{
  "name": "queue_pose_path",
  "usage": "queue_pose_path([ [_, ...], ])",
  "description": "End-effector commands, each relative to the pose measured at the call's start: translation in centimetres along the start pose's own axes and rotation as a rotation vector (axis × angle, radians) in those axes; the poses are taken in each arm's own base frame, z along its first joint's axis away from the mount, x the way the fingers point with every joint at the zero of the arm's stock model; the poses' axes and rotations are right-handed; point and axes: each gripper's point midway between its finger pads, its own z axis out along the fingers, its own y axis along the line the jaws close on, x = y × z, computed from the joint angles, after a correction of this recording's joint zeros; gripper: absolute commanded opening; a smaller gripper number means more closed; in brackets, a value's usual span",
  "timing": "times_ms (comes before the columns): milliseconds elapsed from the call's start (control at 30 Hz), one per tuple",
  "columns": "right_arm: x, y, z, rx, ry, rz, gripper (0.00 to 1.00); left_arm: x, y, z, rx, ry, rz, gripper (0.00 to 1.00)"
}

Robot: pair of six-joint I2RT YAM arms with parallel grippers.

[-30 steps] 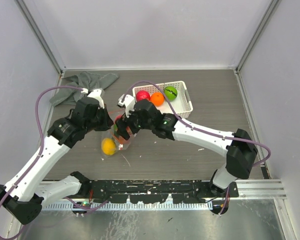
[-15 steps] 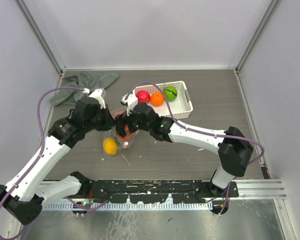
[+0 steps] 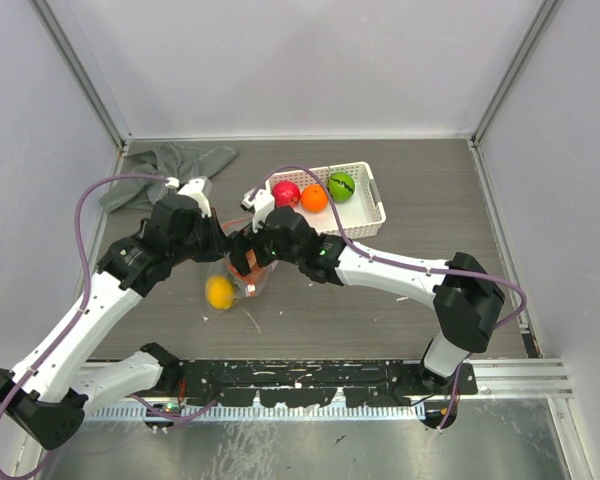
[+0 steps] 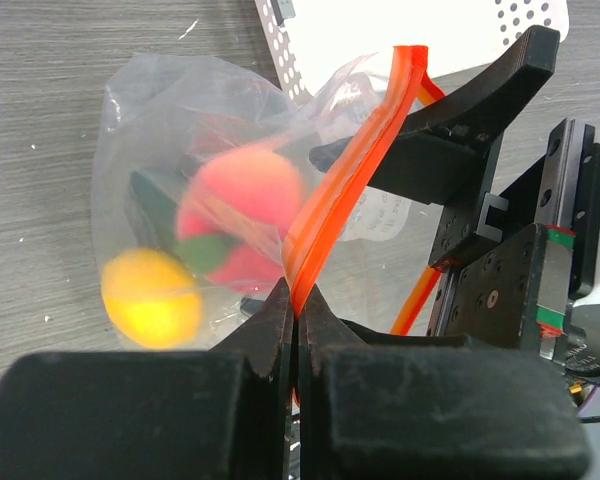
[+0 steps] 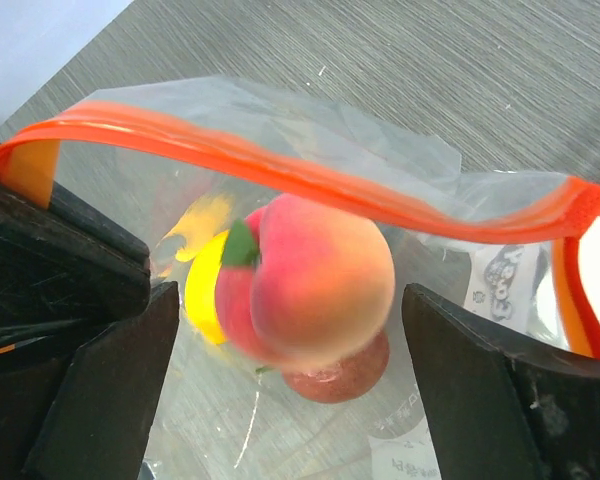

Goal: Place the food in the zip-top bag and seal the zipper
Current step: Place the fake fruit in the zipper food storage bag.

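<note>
Left tool (image 4: 296, 318) pinches the zipper (image 4: 355, 170); right tool (image 5: 290, 345) stands wide, the peach (image 5: 325, 270) loose between its fingers

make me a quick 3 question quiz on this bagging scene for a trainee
1. True or false: the left hand is pinching the zipper of the zip-top bag.
2. How many fruits lie in the white basket? A two, B three, C five.
3. Fill in: the fruit between the open fingers of the right hand is the ____.
Key: 1 true; 2 B; 3 peach.
</note>
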Motion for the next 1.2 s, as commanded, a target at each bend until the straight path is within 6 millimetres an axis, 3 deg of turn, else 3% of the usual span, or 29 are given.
queue_pose_path([
  [0, -4.0, 1.6, -1.2, -0.054, -0.127, 0.01, 0.97, -0.8, -0.5, -0.1, 0.021, -0.04, -0.015, 0.0],
  [467, -5.1, 2.0, -3.9, -0.076, -0.122, -0.069, 1.0, -0.9, 1.7, 0.1, -0.101, -0.056, -0.019, 0.0],
  [733, -6.6, 2.3, -7.2, -0.091, -0.124, -0.179, 1.0, -1.7, 2.8, 0.5, -0.161, -0.089, 0.009, 0.0],
  [900, -7.6, 0.2, -9.1, -0.014, -0.138, -0.214, 1.0, -2.6, 3.1, 1.0, -0.2, -0.097, 0.04, 0.0],
  [1167, -10.0, -6.9, -11.6, 0.19, -0.181, -0.161, 1.0, -3.5, 3.2, 1.4, -0.214, -0.124, 0.059, 0.0],
])
